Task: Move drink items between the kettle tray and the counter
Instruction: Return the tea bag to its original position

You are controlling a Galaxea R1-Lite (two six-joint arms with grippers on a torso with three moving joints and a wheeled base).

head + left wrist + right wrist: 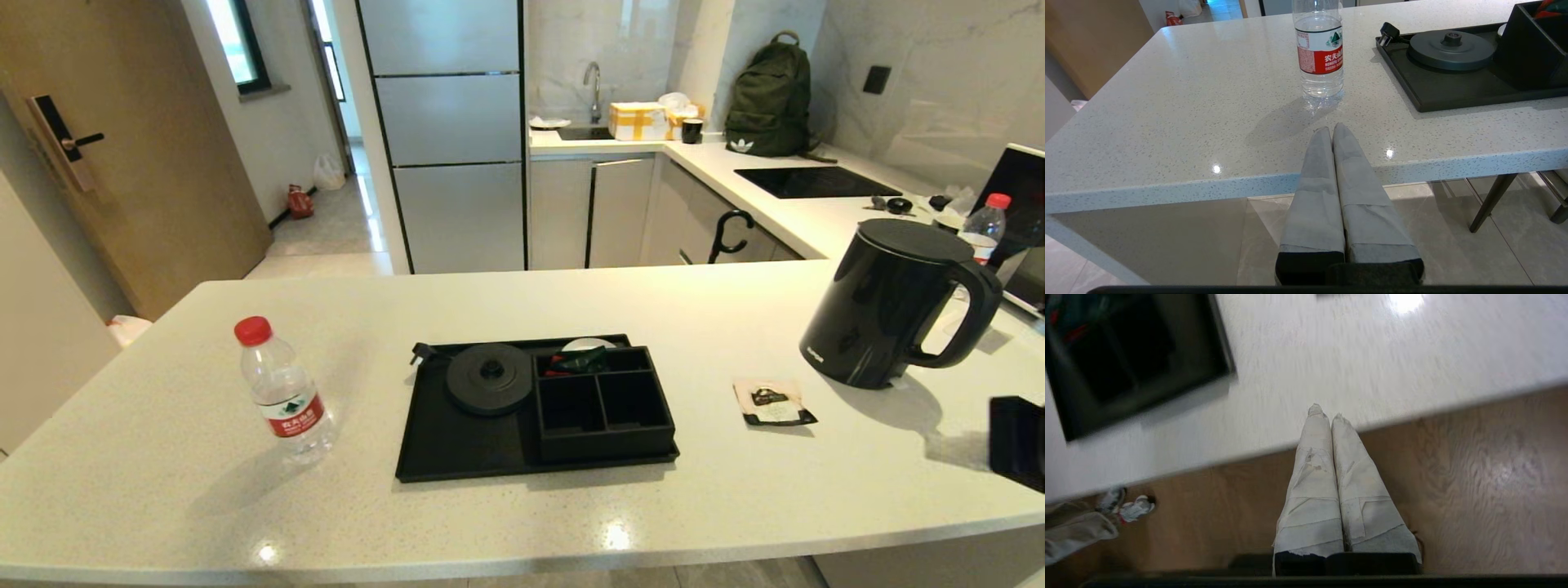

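Observation:
The clear water bottle (282, 392) with a red cap stands on the white counter (571, 506), left of the black kettle tray (457, 445). The tray's round kettle base (490, 378) is bare, and its compartment box (604, 404) sits on the right half. The pinkish tea sachet (773, 403) lies on the counter right of the tray. Behind the sachet stands the black kettle (890, 302). My left gripper (1332, 128) is shut and empty at the counter's front edge, short of the bottle (1319, 53). My right gripper (1327, 412) is shut and empty over the front edge, right of the tray (1126, 355).
A second red-capped bottle (984, 224) stands behind the kettle beside a dark screen (1016, 196). Red and green packets (575, 359) fill the box's rear compartment. A plug (1387, 32) rests at the tray's far corner. A black block (1016, 441) shows at the right edge.

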